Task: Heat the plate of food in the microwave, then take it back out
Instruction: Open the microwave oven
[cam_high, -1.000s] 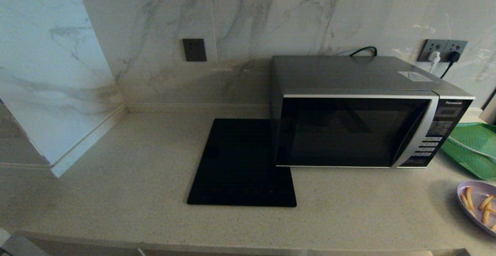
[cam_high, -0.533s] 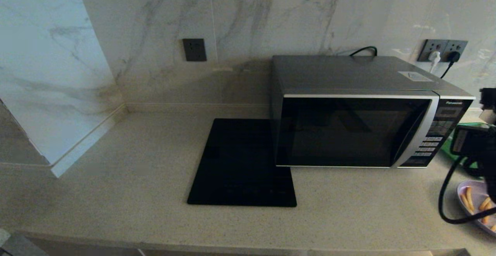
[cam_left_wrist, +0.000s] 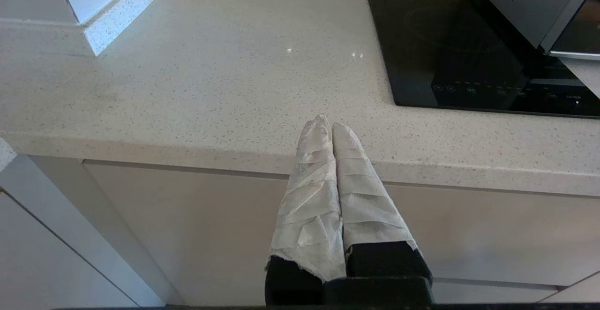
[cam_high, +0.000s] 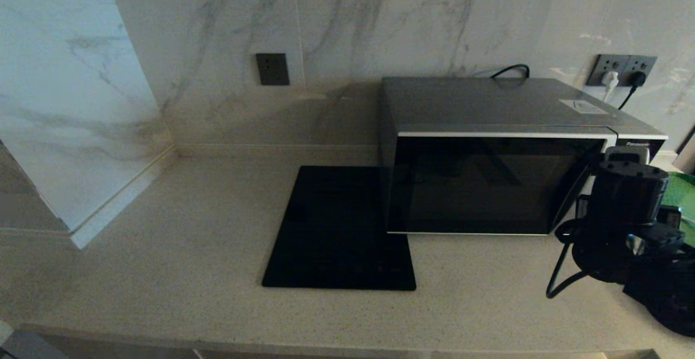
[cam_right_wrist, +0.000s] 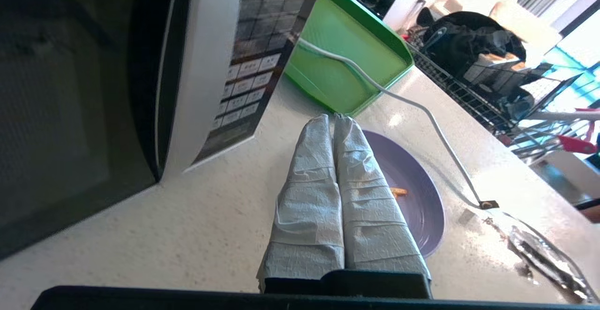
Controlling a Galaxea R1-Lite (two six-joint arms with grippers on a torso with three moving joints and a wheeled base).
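A speckled beige stone desk (cam_high: 163, 261) runs along a marble-tiled wall. On it, right of centre, stands the boxy silver-grey microwave (cam_high: 505, 155) with its dark glass door shut and a black button panel at its right end. A flat black square cooktop (cam_high: 339, 228) lies just left of the microwave, touching its near left corner.

The right arm reaches in at the right edge, near the button panel. Its right pincer (cam_right_wrist: 333, 120), two fingers wrapped in white tape, is closed with the tips pressed together and holds nothing. It hovers above the small round pale lilac plate of fries (cam_right_wrist: 412, 192), which sits on the desk to the right of the microwave. Beyond the plate lies a green plastic tray (cam_right_wrist: 347, 52), crossed by a thin white cable (cam_right_wrist: 436, 127).

The left pincer (cam_left_wrist: 332, 127), also tape-wrapped and closed empty, sits at the desk's near edge, well left of the microwave.
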